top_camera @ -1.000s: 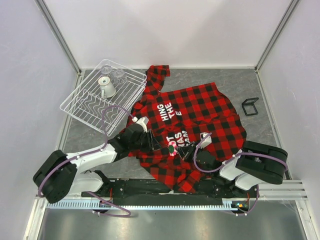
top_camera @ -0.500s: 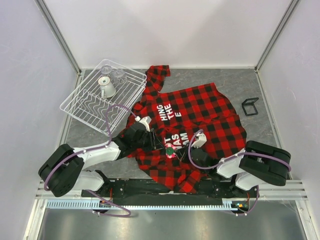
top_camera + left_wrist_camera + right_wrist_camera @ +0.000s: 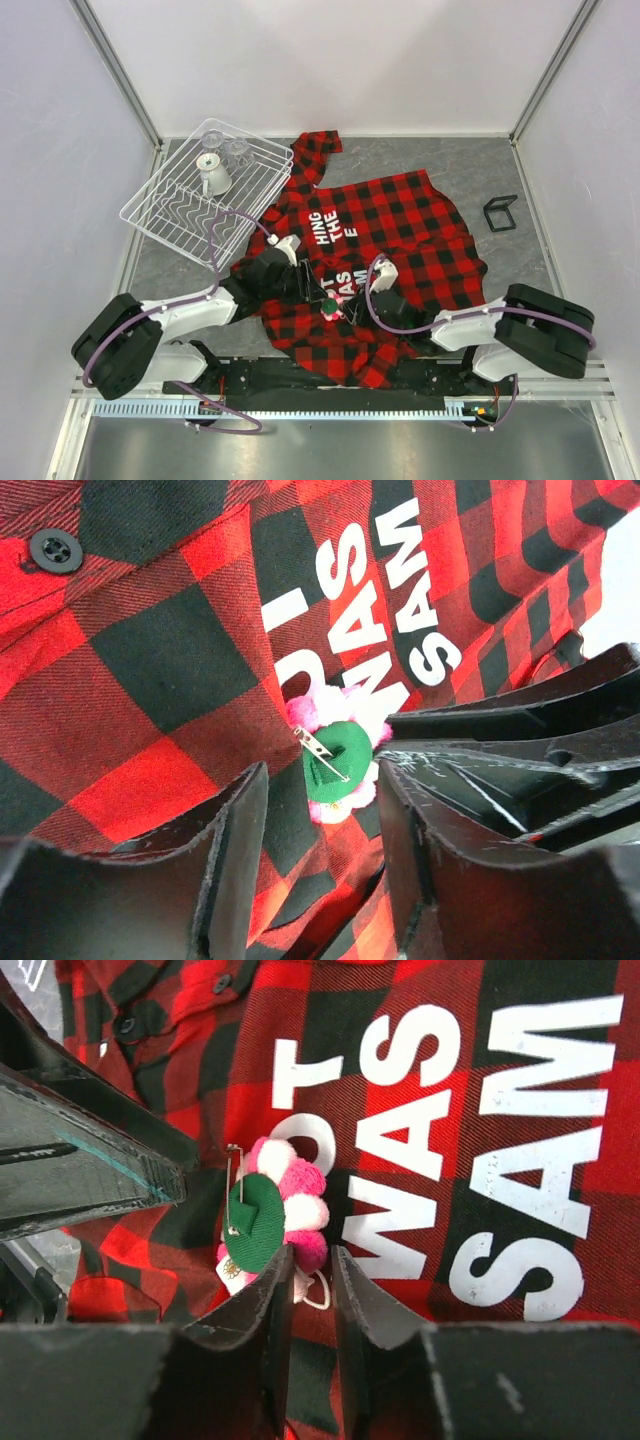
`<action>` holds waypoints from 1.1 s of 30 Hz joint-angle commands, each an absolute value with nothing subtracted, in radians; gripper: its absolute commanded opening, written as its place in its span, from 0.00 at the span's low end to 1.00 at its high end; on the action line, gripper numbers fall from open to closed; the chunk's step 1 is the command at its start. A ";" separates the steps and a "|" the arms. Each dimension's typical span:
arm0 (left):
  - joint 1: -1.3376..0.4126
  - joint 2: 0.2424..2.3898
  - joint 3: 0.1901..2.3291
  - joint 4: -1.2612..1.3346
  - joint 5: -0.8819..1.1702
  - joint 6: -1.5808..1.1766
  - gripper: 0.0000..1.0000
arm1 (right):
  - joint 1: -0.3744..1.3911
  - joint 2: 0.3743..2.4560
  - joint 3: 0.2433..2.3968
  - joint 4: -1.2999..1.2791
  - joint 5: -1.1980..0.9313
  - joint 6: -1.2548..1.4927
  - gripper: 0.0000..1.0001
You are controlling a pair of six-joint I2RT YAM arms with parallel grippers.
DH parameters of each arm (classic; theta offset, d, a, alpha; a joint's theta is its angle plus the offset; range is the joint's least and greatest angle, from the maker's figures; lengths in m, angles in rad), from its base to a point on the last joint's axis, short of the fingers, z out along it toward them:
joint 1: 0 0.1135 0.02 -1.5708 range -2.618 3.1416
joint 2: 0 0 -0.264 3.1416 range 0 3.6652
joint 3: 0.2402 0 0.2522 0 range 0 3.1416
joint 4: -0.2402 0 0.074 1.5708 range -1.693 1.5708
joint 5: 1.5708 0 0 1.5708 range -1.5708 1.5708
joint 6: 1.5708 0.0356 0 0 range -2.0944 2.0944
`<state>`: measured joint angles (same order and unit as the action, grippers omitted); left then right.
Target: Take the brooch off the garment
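Note:
The garment (image 3: pixel 410 220), a red-and-black plaid shirt with white lettering, lies spread on the grey table. The brooch (image 3: pixel 330 304) sits on its lower front, flipped so its green backing and metal pin show, ringed by pink and white petals (image 3: pixel 335 755) (image 3: pixel 265 1215). My left gripper (image 3: pixel 312 290) (image 3: pixel 320 830) is open, jaws wide apart over a fold of plaid just left of the brooch. My right gripper (image 3: pixel 348 305) (image 3: pixel 312 1260) is slightly open at a pink petal at the brooch's lower edge, with a small white tag and string loop between its fingers.
A white wire dish rack (image 3: pixel 200 195) holding a cup and glasses stands at the back left, touching the shirt's sleeve. A small black frame (image 3: pixel 500 213) lies at the right. My left gripper's dark fingers (image 3: pixel 80 1160) crowd close to the brooch in the right wrist view.
My right gripper has moved left to the brooch, and the shirt has shifted slightly left with it. My left gripper has stayed about where it was.

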<state>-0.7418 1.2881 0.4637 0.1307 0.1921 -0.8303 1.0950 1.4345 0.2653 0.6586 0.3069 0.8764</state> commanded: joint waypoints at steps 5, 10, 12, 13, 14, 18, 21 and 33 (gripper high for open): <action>-0.741 1.134 0.413 0.085 0.170 -0.749 0.64 | 1.082 1.308 0.330 0.525 0.241 0.767 0.47; -0.741 1.152 0.420 0.061 0.176 -0.730 0.64 | 1.023 1.342 0.348 0.541 0.151 0.744 0.65; -0.741 1.161 0.419 0.061 0.178 -0.732 0.61 | 1.003 1.348 0.362 0.543 0.111 0.724 0.68; -0.741 1.166 0.417 0.064 0.181 -0.732 0.60 | 0.997 1.354 0.368 0.529 0.107 0.721 0.70; -0.741 1.167 0.416 0.066 0.179 -0.732 0.59 | 0.991 1.356 0.373 0.516 0.103 0.712 0.72; -0.741 1.192 0.419 0.064 0.181 -0.715 0.59 | 0.927 1.371 0.385 0.509 0.035 0.692 0.77; -0.741 1.223 0.426 0.051 0.184 -0.703 0.57 | 0.873 1.400 0.406 0.503 -0.044 0.663 0.77; -0.741 1.256 0.414 0.077 0.199 -0.701 0.48 | 0.773 1.577 0.486 0.578 -0.267 0.612 0.44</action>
<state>-0.7418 1.2503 0.4183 0.0467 0.1860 -0.7380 0.7959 1.5303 0.4583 0.4915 -0.1631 0.6281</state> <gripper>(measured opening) 0.489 0.495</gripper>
